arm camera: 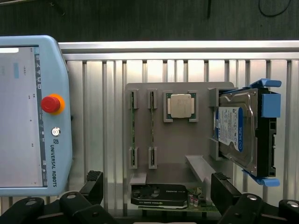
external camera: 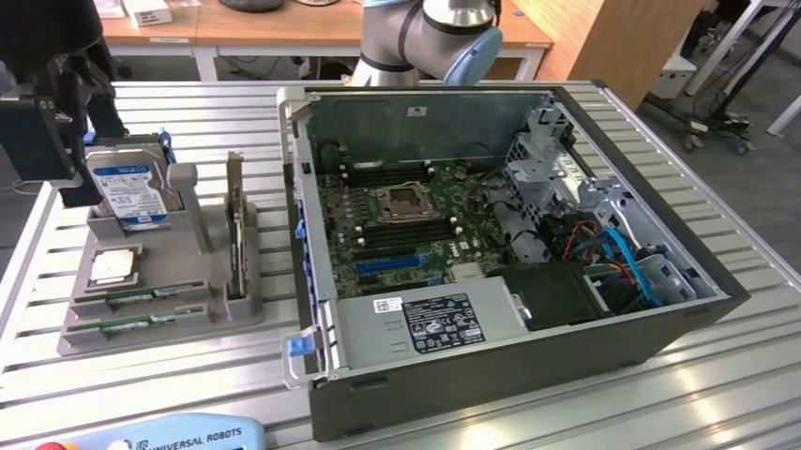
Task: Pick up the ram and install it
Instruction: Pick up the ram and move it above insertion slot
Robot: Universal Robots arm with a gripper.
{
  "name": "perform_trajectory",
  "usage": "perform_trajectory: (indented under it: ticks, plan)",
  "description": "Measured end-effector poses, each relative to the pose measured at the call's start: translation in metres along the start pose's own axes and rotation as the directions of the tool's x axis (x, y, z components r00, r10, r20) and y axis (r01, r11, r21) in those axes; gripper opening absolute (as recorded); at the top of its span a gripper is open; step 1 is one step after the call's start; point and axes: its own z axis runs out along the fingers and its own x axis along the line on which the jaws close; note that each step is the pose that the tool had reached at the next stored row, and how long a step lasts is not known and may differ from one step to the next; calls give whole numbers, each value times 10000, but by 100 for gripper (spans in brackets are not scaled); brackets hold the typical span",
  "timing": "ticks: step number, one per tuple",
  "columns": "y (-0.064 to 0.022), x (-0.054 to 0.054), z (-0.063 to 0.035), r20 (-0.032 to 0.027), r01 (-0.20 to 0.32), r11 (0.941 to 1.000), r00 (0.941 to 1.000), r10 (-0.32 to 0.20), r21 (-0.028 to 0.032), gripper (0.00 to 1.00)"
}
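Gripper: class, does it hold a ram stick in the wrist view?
No, the gripper is open and empty, while both ram sticks lie in the grey holder.

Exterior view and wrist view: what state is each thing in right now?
Computer case: open, side panel off.
Ram sticks: lying in tray slots.
Processor chip: seated in tray pocket.
Hard drive: standing on edge in tray.
Graphics card: standing in tray.
Gripper: open, empty, above tray.

Ram point(external camera: 138, 298) (apparently) in holder point(external camera: 244, 307) — beside case point(external camera: 501, 384).

surface: slatted aluminium table point(external camera: 738, 375); behind: wooden desks point(external camera: 250, 28), wooden panel point(external camera: 613, 37); floor point(external camera: 763, 164): grey
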Motion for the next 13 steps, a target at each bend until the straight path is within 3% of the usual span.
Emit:
perform_trajectory:
  ticks: [9,10,12,13]
  plan:
    - [0,0,0,0,0,10000,10000,0,0,99]
    - [0,0,0,0,0,10000,10000,0,0,98]
    - [0,0,0,0,0,10000,10000,0,0,85]
    - [0,0,0,0,0,10000,10000,0,0,85]
